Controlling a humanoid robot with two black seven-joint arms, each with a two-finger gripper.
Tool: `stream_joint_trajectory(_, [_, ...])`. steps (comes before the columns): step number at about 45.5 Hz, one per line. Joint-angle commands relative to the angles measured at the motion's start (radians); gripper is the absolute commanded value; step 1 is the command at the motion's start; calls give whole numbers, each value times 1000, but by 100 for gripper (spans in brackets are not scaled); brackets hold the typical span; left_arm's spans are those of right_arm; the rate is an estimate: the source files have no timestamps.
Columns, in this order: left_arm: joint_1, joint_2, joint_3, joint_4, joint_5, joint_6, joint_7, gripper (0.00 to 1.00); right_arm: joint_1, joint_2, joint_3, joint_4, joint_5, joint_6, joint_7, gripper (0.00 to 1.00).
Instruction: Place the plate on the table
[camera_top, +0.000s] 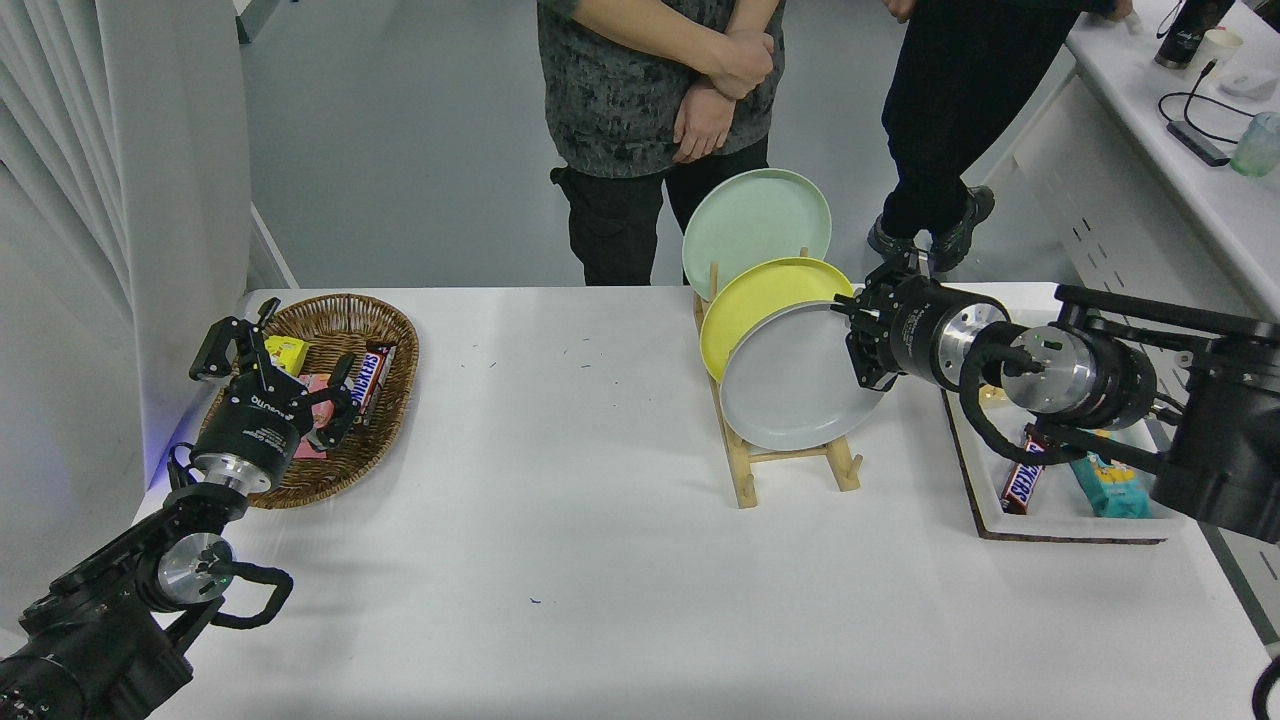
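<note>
Right pincer (862, 345) clamps plate (795, 378) rim, lifted clear of rack (790, 465) slots so it can go to table (600, 540).

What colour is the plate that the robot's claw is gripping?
Plain light grey; the plate in the right gripper shows best in the head view.

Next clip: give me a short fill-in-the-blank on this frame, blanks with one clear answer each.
1. The right gripper is shut on the rim of the ____ plate.
2. Directly behind it on the wooden rack stands the ____ plate.
3. The left gripper hangs over the ____ basket.

Missing words: grey; yellow; wicker
</note>
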Motion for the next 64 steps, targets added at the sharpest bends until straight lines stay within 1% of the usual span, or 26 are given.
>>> stream_joint_trajectory(1, [0, 0, 0, 0, 0, 0, 0, 98, 24, -2, 8, -1, -12, 2, -23, 0])
stream_joint_trajectory(8, [0, 0, 0, 0, -1, 0, 0, 98, 42, 3, 36, -6, -17, 2, -27, 0])
stream_joint_trajectory(14, [0, 0, 0, 0, -1, 0, 0, 98, 62, -8, 48, -7, -24, 3, -64, 0])
stream_joint_trajectory(18, [0, 0, 0, 0, 0, 0, 0, 98, 87, -8, 31, -9, -34, 26, -67, 0])
stream_joint_trajectory(20, [0, 0, 0, 0, 0, 0, 0, 98, 151, -34, -67, -9, -17, 104, -64, 0])
stream_joint_trajectory(21, [0, 0, 0, 0, -1, 0, -1, 98, 168, -43, -96, -9, -14, 121, -61, 0])
stream_joint_trajectory(23, [0, 0, 0, 0, -1, 0, 0, 98, 238, -58, -203, -9, 66, 198, -52, 0])
stream_joint_trajectory(27, [0, 0, 0, 0, 0, 0, 0, 98, 292, -64, -288, -7, 138, 262, -39, 0])
stream_joint_trajectory(30, [0, 0, 0, 0, 0, 0, 0, 98, 360, -66, -385, -1, 198, 325, -18, 0])
stream_joint_trajectory(31, [-2, 0, 0, 0, -1, 0, 0, 98, 393, -63, -430, 2, 242, 353, -13, 0])
stream_joint_trajectory(35, [-2, 0, 2, 0, -1, 0, 0, 98, 453, -57, -527, 9, 348, 410, 0, 0])
stream_joint_trajectory(36, [-2, 0, 2, 0, -1, 0, 0, 98, 482, -52, -570, 20, 400, 437, 7, 0])
stream_joint_trajectory(38, [-2, 0, 2, 0, -1, 0, 0, 98, 513, -46, -621, 26, 465, 457, 11, 0])
stream_joint_trajectory(40, [-2, 0, 2, 0, 0, 0, 0, 98, 544, -12, -684, 39, 546, 465, 16, 0])
stream_joint_trajectory(45, [-2, 0, 2, 0, 0, 0, 0, 98, 571, 18, -754, 51, 655, 480, 31, 0])
stream_joint_trajectory(46, [-2, 0, 2, 0, 0, 0, 0, 98, 582, 31, -780, 57, 699, 482, 37, 0])
stream_joint_trajectory(53, [-2, 0, 2, 0, -1, 0, 0, 98, 619, 83, -882, 83, 844, 516, 59, 0])
stream_joint_trajectory(60, [-2, 0, 2, 0, -1, 0, 0, 98, 618, 84, -917, 108, 945, 516, 60, 0])
stream_joint_trajectory(63, [-2, 0, 2, 0, -1, 0, 0, 98, 607, 75, -923, 150, 983, 516, 60, 0])
stream_joint_trajectory(64, [-2, 0, 2, 0, 0, 0, 0, 98, 541, 54, -925, 185, 1005, 537, 109, 0])
